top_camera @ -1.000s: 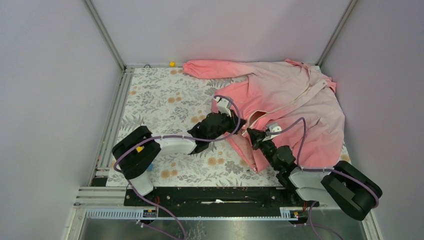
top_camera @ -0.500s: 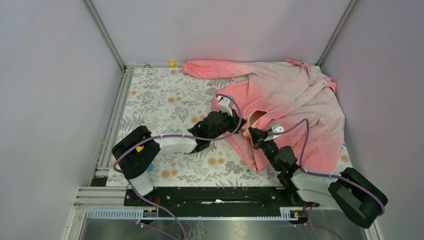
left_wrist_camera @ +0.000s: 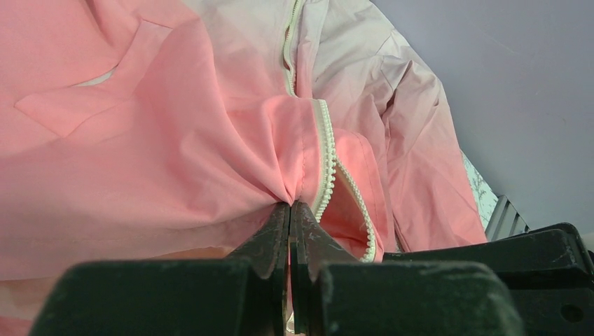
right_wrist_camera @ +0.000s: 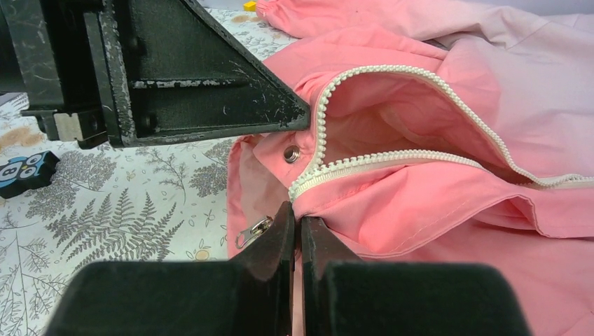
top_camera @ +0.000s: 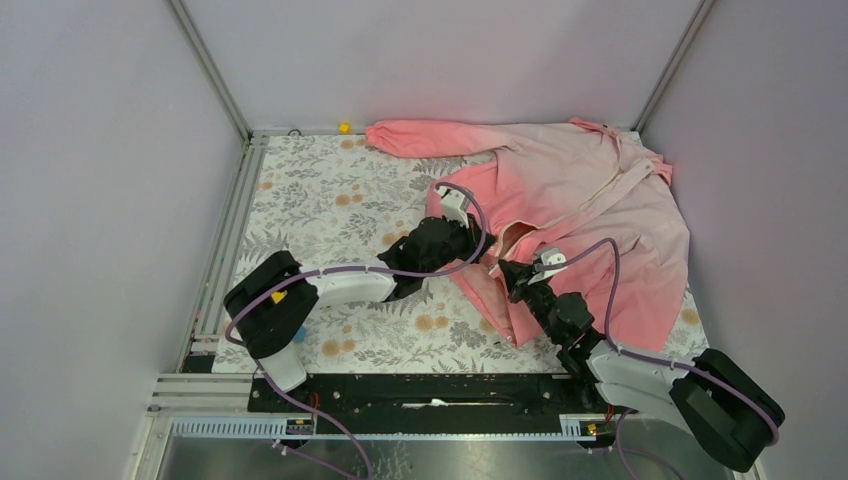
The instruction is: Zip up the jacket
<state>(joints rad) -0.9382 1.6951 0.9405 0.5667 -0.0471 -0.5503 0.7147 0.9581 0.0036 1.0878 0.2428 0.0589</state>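
Note:
The pink jacket (top_camera: 580,200) lies spread over the back right of the table, its front open at the bottom. My left gripper (top_camera: 478,243) is shut on the jacket's fabric just beside one white zipper edge (left_wrist_camera: 323,157). My right gripper (top_camera: 503,270) is shut on the jacket's lower front edge at the end of the other zipper row (right_wrist_camera: 364,162). In the right wrist view a silver zipper pull (right_wrist_camera: 253,231) hangs just left of my fingertips (right_wrist_camera: 286,218), and a metal snap (right_wrist_camera: 292,152) sits above. The left gripper's fingers (right_wrist_camera: 210,98) show there too.
A floral cloth (top_camera: 330,210) covers the table. A small yellow object (top_camera: 344,127) lies at the back edge. A dark owl-print item (right_wrist_camera: 24,173) lies on the cloth at the left of the right wrist view. Grey walls and metal rails enclose the table.
The right arm has swung its elbow to the right, its gripper hardly moving. The left gripper has moved slightly up and back with the fabric. Both stay shut on the jacket.

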